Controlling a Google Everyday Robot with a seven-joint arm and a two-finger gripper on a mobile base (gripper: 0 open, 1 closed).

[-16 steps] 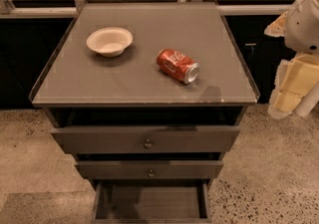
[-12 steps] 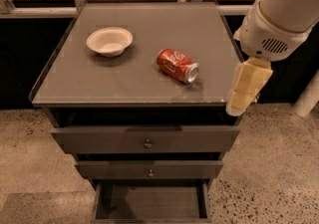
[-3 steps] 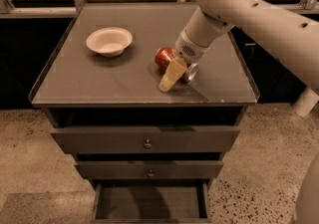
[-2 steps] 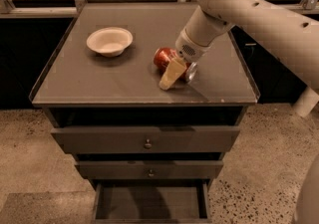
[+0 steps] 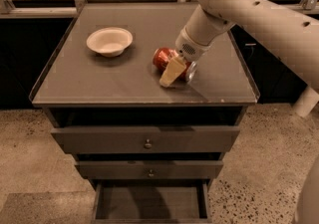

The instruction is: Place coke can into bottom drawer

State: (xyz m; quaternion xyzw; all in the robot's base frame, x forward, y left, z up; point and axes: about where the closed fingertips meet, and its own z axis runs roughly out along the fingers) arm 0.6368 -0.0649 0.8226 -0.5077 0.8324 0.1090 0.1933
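Looking down from the front at a dark grey-brown cabinet with a flat top. Right of centre on that top, lying on its side: the can, red, with its silver end toward the right front, resting on the surface. Lettering on the red wall not readable. Down on the can from above and the right: the gripper, cream-coloured, its near part crossing the front of the can's middle and reaching to the surface, hiding some of the red. Clamped on the can or merely set astride it: cannot tell. Behind the gripper, rising up and away to the right edge: the thick pale arm, dotted with small round holes, with a grille patch at the wrist. Left of the can and well apart from it: an off-white bowl, upright, mouth up. Below the top, three drawers in a stack. Pushed in: the top drawer and the middle drawer, each with a small round metal knob at its centre. Pulled out at the very bottom: the bottom drawer, narrower, its dark flat floor in view, cut off by the lower edge. Around the cabinet: a speckled floor.
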